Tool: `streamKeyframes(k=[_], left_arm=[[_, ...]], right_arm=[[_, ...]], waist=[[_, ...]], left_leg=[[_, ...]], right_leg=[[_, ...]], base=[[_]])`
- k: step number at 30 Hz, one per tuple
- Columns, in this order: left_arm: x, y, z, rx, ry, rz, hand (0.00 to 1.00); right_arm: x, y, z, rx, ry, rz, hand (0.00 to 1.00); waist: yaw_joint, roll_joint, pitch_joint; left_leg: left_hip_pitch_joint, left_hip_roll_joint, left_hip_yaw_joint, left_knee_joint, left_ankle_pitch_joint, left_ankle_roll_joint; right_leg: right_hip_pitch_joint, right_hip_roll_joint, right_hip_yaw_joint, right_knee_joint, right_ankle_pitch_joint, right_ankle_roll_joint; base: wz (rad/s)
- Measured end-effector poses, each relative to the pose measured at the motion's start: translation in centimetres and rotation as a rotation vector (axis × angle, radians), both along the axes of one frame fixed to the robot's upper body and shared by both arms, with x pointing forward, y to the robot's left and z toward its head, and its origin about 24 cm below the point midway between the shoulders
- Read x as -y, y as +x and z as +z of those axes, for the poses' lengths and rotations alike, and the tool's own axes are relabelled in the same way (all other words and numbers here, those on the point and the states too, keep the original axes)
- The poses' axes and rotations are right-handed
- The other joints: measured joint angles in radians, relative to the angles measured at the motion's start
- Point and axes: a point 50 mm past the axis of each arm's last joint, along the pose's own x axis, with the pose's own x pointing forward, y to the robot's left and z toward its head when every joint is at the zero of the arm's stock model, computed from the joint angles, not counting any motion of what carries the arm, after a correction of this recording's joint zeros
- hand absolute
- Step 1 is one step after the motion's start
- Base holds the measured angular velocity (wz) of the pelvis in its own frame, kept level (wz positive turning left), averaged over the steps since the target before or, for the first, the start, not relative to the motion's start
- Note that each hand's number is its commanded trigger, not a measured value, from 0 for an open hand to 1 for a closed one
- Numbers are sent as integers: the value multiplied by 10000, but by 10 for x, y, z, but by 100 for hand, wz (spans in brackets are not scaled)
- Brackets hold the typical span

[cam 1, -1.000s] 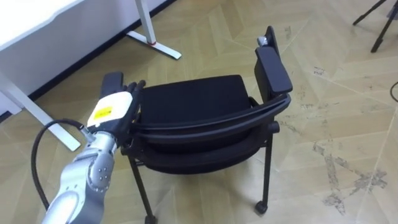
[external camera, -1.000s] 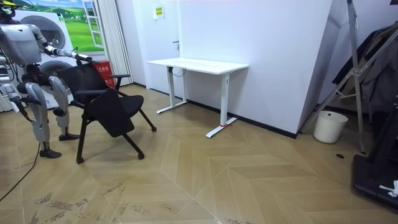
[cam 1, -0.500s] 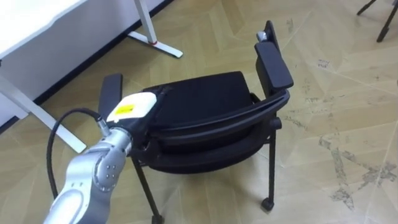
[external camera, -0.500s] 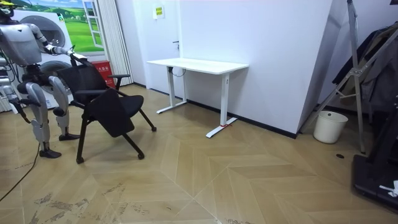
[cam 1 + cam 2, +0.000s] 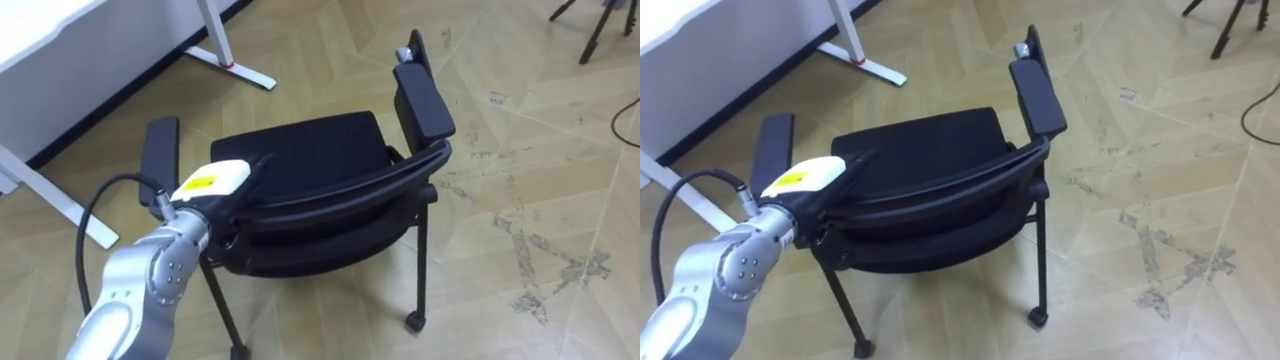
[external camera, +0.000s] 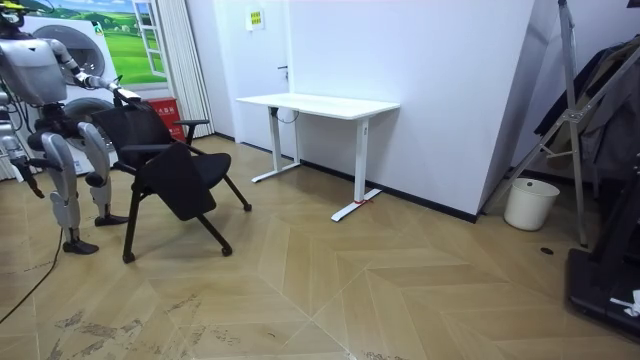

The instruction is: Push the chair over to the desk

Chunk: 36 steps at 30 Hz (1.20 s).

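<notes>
Stands behind a black chair [image 5: 310, 150] on a wooden floor [image 5: 540, 200], at the room view's left, looking down on it from above. Reaches out over the chair's back [image 5: 340, 188] with the left arm. Lays the left hand [image 5: 213, 180] on the top edge of that back, near its left end. Keeps the fingers [image 5: 255, 160] straight and close together, flat along the edge and pointing out over the seat, not wrapped round anything. Touches the chair with the hand and nothing else.

Faces away, this chair, with its seat out in front and its back nearest the camera. Has a flat black armrest on each side: one [image 5: 158, 150] just beside the left hand, the other [image 5: 423, 100] on the far right side. Stands on thin black legs, with a small wheel [image 5: 412, 322] at the bottom of the right one.

Up at the top left, past the chair, a white surface [image 5: 60, 40] with white legs and a long white foot [image 5: 240, 72] on the floor. Apart from the chair, not touching it. In the room view, against the white wall, the same surface, and far off to that view's right a white bucket [image 6: 529, 203] on the floor.
</notes>
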Motion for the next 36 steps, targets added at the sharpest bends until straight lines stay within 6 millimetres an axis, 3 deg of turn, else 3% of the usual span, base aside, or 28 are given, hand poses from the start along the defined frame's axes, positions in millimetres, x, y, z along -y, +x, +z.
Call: streamKeyframes(k=[3,10,11,12,14,17,20,25,36], left_arm=[[-2,0,-8,-192,8,176,0],[-4,1,-27,22,374,447,0],[-5,1,-33,19,423,491,4],[-7,1,-38,53,489,551,100],[-9,1,-43,183,524,676,100],[-12,2,-50,440,637,893,100],[-15,3,-53,636,701,988,100],[-19,3,-59,882,903,930,100],[-22,-1,-65,1720,1064,793,100]], right_arm=[[0,1,0,-24,-112,275,0],[1,-2,0,-19,-208,174,0],[1,-3,0,-58,-212,170,0],[1,-3,0,-58,-207,188,0],[1,-3,0,-31,-209,188,0],[0,-4,0,-141,-140,161,0],[1,-3,0,-140,-270,151,0],[1,-4,0,-242,-245,229,0],[1,0,1,-133,-286,393,0]], waist=[[-37,75,-78],[26,40,-92],[41,16,-94],[91,-3,-106],[115,-71,-90],[128,-305,-187],[142,-391,-211],[142,-382,-212],[136,-322,-247]], left_leg=[[65,0,43,-5,0,0],[486,11,195,-115,0,-2],[547,11,209,-120,0,-2],[661,16,285,-147,0,-2],[844,20,353,-193,0,-2],[1010,23,368,-228,2,-4],[1038,23,476,-225,2,-4],[1043,22,593,-279,1,2],[1057,20,587,-374,21,33]], right_leg=[[33,0,63,6,0,0],[261,58,398,26,-124,-10],[349,59,420,24,-123,-11],[395,72,528,26,-127,-11],[503,81,606,22,-137,-9],[568,84,628,29,-189,0],[554,86,739,24,-166,37],[472,127,988,34,-126,109],[437,178,1111,30,41,-22]], base=[[-6],[-5],[-9],[-15],[-13],[-2],[-9],[-11],[-2]])
